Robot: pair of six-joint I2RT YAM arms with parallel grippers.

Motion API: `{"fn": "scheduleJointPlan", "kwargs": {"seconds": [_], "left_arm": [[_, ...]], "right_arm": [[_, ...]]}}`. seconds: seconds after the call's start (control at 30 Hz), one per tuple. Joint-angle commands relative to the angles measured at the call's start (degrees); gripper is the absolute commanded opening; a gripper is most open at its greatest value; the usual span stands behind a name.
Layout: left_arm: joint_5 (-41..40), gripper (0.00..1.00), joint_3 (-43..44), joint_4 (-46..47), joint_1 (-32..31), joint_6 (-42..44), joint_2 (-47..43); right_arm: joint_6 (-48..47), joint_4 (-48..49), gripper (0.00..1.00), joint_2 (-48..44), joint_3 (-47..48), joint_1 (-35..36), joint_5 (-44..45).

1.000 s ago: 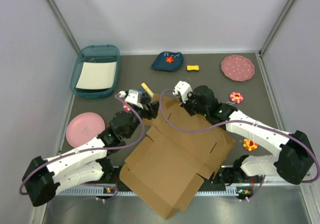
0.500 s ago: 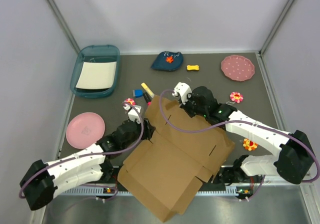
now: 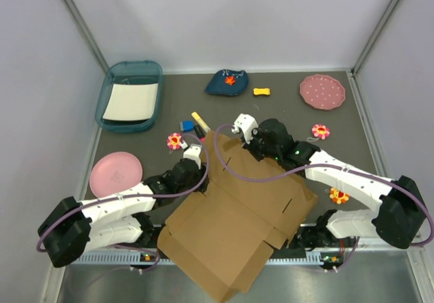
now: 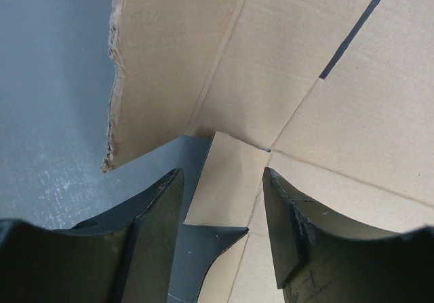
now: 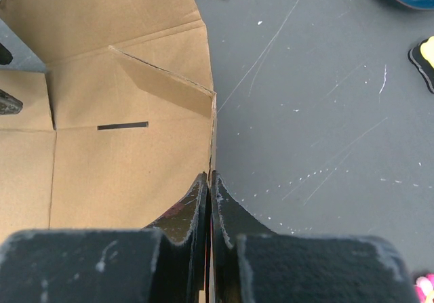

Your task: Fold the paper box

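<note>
One paper box (image 3: 237,215) edge, right tool (image 5: 209,179) pinching

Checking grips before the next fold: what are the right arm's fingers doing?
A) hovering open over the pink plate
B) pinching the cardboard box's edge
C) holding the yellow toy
B: the right wrist view shows the right fingers shut on an edge of the paper box.

Overhead view looking down, wrist views close, all sharing paper box (image 3: 237,211)
</note>
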Motion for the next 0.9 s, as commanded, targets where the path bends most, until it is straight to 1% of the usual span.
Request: {"fn": "scheduleJointPlan", "kwargs": {"seconds": [0.0, 0.1, 0.17, 0.23, 0.27, 0.33, 0.37, 0.47, 0.5, 0.53, 0.63, 0.67, 0.77, 0.87], "left_arm": [[-0.28, 0.56, 2.05, -2.08, -0.05, 0.64, -1.69], [1.03, 0.54, 1.79, -1.73, -0.05, 1.08, -1.34], [3.05, 0.46, 1.7, -1.29, -0.14, 0.99, -0.73], [5.85, 0.4, 1.43, -0.15, -0.05, 0.82, -0.64], [7.0, 0.31, 1.17, 0.46, -0.05, 0.73, -0.64], [8.59, 0.23, 0.56, 3.18, -0.05, 0.9, -0.9], [10.42, 0.15, -0.14, 4.5, -0.05, 0.99, -1.25], [13.42, 0.07, -1.81, 9.86, -0.14, 1.52, -2.47], [13.69, 0.03, -2.34, 11.18, -0.14, 1.78, -2.74], [13.69, 0.02, -2.61, 13.8, -0.14, 1.87, -3.01], [13.69, 0.0, -3.84, 17.77, -0.32, 1.96, -4.15], [13.69, 0.0, -4.71, 20.83, -0.49, 2.48, -4.5], [13.69, 0.0, -6.21, 27.24, -1.81, 4.41, -4.07], [13.34, 0.0, -7.0, 30.69, -4.62, 6.34, -2.22]], "right_arm": [[-0.55, -0.17, 0.0, 0.24, 1.82, 1.11, -0.16], [-0.55, -0.17, 0.0, 0.41, 1.99, 1.11, -0.24], [-0.46, -0.08, 0.0, 0.33, 1.91, 1.11, -0.16], [-0.55, -0.17, 0.0, 0.24, 1.91, 1.2, 0.02], [-0.55, -0.08, 0.0, 0.15, 1.91, 1.2, 0.19], [-0.55, -0.17, 0.0, -0.11, 1.91, 1.2, 0.63], [-0.55, -0.08, 0.0, -0.2, 1.91, 1.29, 0.81], [-0.72, -0.17, 0.0, -0.55, 1.99, 1.46, 2.04], [-0.72, -0.08, 0.0, -0.64, 2.08, 1.55, 3.0], [-0.81, -0.08, 0.0, -0.9, 2.17, 1.73, 3.62], [-0.98, 0.01, 0.0, -1.26, 2.52, 2.16, 6.78], [-0.9, -0.08, 0.0, -1.26, 2.7, 2.25, 7.74], [-0.46, -0.17, 0.0, -1.43, 2.61, 2.6, 11.0], [0.51, -0.26, 0.0, -2.04, 1.82, 2.69, 12.59]]}}
